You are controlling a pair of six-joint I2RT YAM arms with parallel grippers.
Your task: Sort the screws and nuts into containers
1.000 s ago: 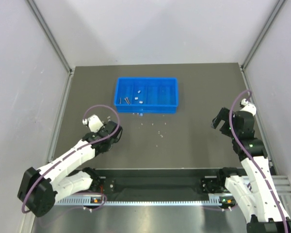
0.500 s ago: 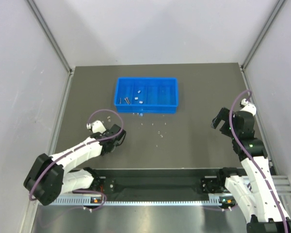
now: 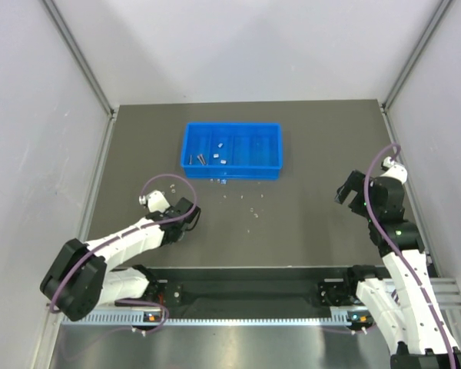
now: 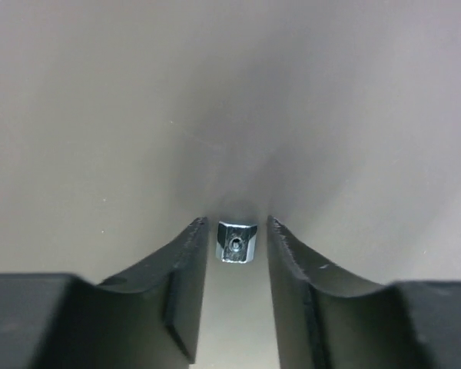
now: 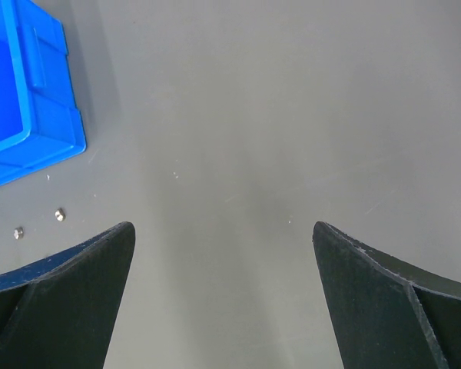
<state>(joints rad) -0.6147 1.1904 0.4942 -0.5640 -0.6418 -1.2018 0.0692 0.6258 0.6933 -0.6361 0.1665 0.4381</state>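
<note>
Nut (image 4: 237, 242) on table (image 4: 100, 115) between left gripper (image 4: 237, 229) fingers, jaws part-open, slim gap each side, 7 o'clock of blue tray (image 3: 232, 174); right gripper (image 5: 223, 238) jaws spread wide, empty, 4 o'clock of tray

Even, diffuse light from above, table (image 3: 315, 146) matte and mid-bright; top and right wrist views sharp; left wrist view soft, its fingers (image 4: 180, 296) blurred at the bottom edge, soft shadow beyond the glinting nut (image 4: 237, 241).
</note>
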